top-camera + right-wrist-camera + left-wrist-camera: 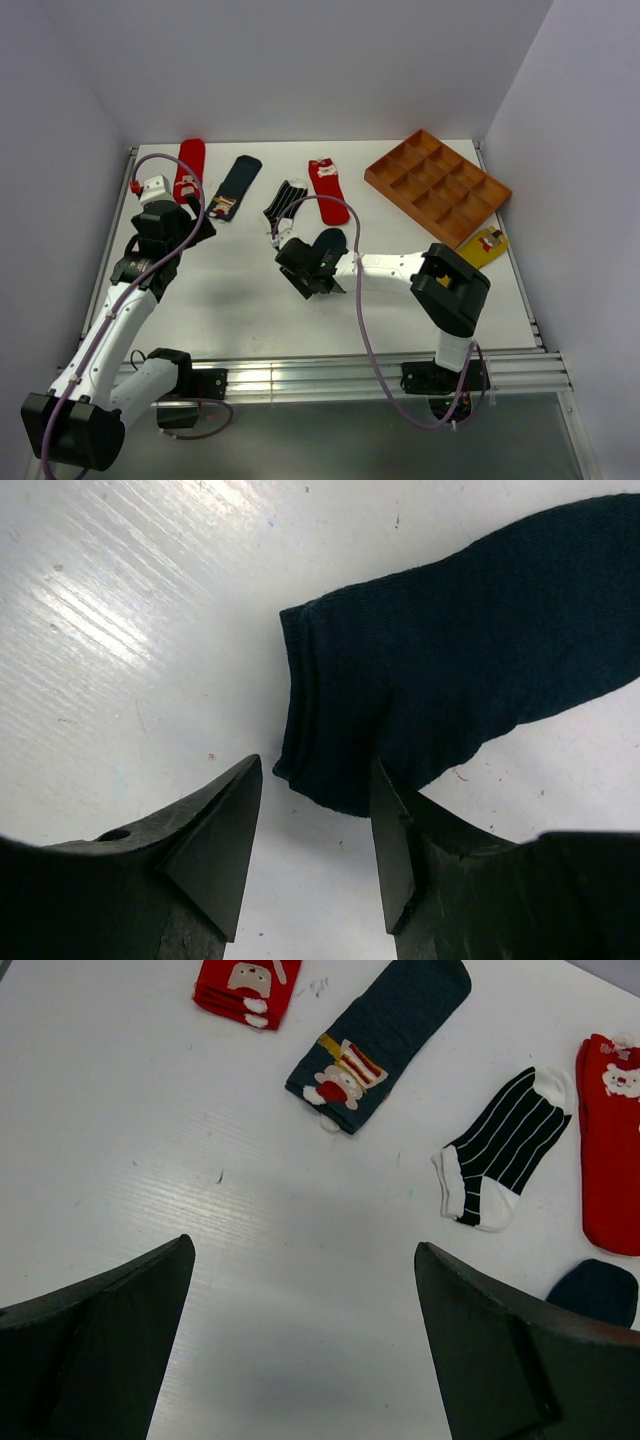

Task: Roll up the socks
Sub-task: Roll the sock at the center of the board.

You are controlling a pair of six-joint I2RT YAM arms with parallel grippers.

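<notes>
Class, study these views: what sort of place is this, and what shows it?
Probably a robotics lab cell: bare white walls enclosing a white table, two robot arms bolted at its edge, socks laid out.

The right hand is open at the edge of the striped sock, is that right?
No. The right hand is open at the edge of the plain navy sock, not the striped sock; the right wrist view shows it.

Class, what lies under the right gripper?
The plain navy sock, its end between the open jaws. From above, the right gripper covers that end.
</notes>
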